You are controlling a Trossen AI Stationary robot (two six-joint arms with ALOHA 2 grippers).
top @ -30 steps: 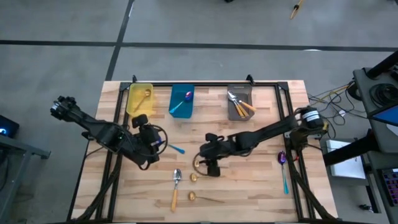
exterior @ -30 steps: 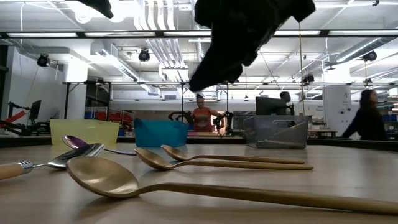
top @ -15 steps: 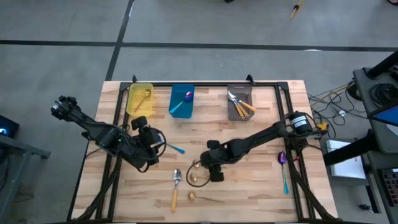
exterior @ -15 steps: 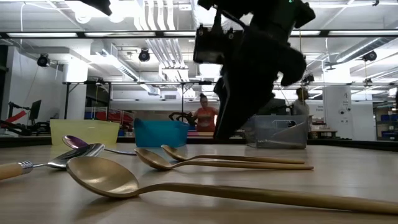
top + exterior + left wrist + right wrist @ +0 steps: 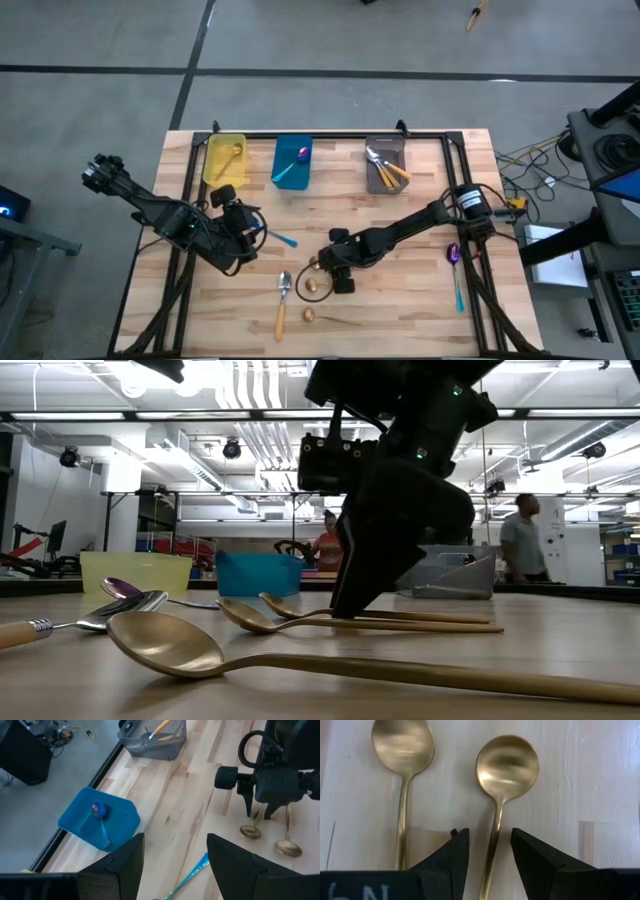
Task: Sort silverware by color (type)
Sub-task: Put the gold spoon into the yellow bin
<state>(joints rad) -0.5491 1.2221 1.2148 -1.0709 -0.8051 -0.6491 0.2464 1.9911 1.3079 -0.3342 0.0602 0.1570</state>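
The right gripper [image 5: 490,857] was lowered over the middle of the table, its 2 dark fingers [image 5: 445,857] spread on either side of the thin handle of an all-gold, matte, round-bowled spoon [image 5: 506,767], with gaps visible on both sides. A second all-gold spoon [image 5: 403,742] lay just beside it, roughly parallel. In the low view a third gold spoon [image 5: 170,643] lay nearest the camera, and a silver spoon with an orange handle [image 5: 283,300] rested just left of the gold ones. A teal handle [image 5: 283,240] showed beside the left gripper [image 5: 172,865], which was held with its fingers wide apart and nothing between them. A purple spoon with a teal handle [image 5: 455,268] lay near the right edge. 1 spoon was seen in the yellow rectangular bin [image 5: 213,165], 1 in the blue bin [image 5: 281,175] and several in the grey bin [image 5: 400,150]. The surface was a pale wooden plank table [image 5: 400,320]. Beyond it, a lit workshop with ceiling pipes and a standing person [image 5: 520,545] was visible.
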